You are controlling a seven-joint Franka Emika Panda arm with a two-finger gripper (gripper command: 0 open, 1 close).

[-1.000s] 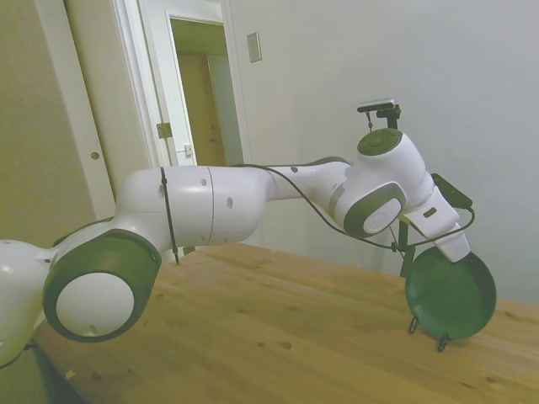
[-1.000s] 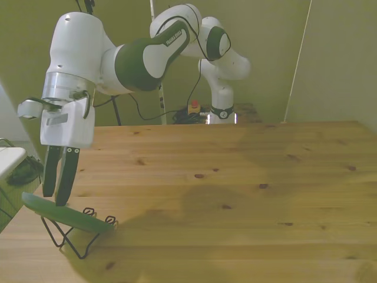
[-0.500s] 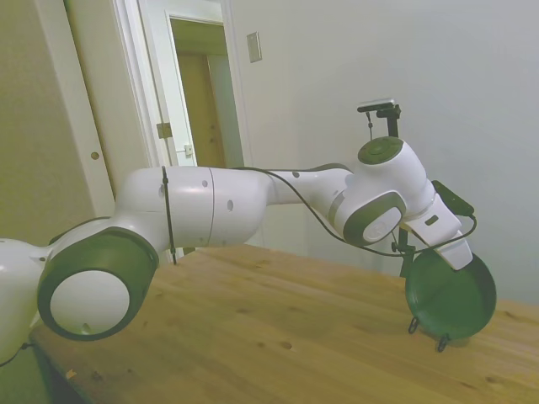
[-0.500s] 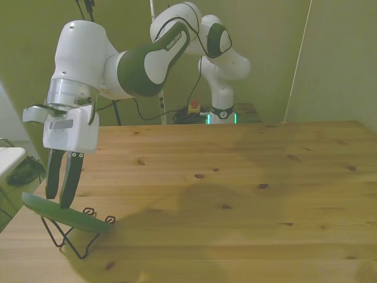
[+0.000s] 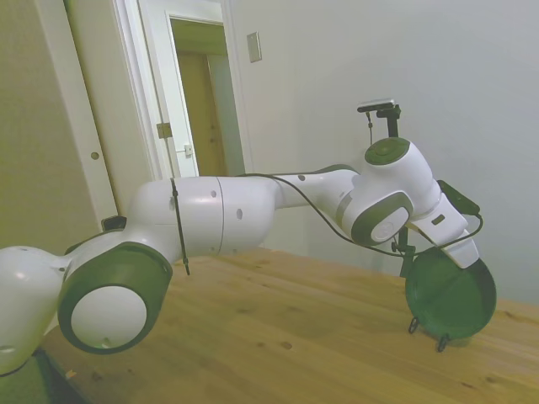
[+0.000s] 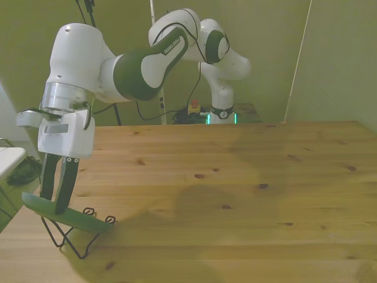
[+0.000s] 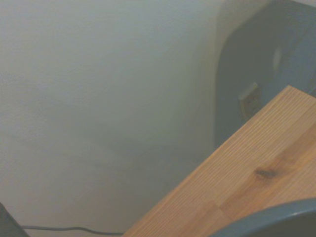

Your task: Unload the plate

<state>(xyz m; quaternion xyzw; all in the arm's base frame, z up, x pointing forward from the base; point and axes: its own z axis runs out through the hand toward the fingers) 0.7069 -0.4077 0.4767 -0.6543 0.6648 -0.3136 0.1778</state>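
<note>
At the front view's far left you have the plate [image 6: 65,215], propped at a slant on a thin black wire stand [image 6: 69,239] close to the table [image 6: 235,194] corner, so there is little wood on that side and at the near edge. The gripper [image 6: 53,204] hangs at a tilt over the plate's raised edge; its two dark fingers [image 6: 65,186] stand a little apart, one either side of that rim, and you cannot tell from here whether they press on it. To the right of the stand the boards run bare all the way across, which is your open room.

The side view gives you what the front view hides: the plate [image 5: 450,295] faces that camera nearly full on, a dark green disc with its shallow rim, the stand's feet [image 5: 427,333] showing beneath it (the fingers themselves are hidden behind the plate there).

The wrist view shows only a curved sliver of the plate [image 7: 266,224], blurred, the table [image 7: 256,173] edge and the pale wall beyond.
</note>
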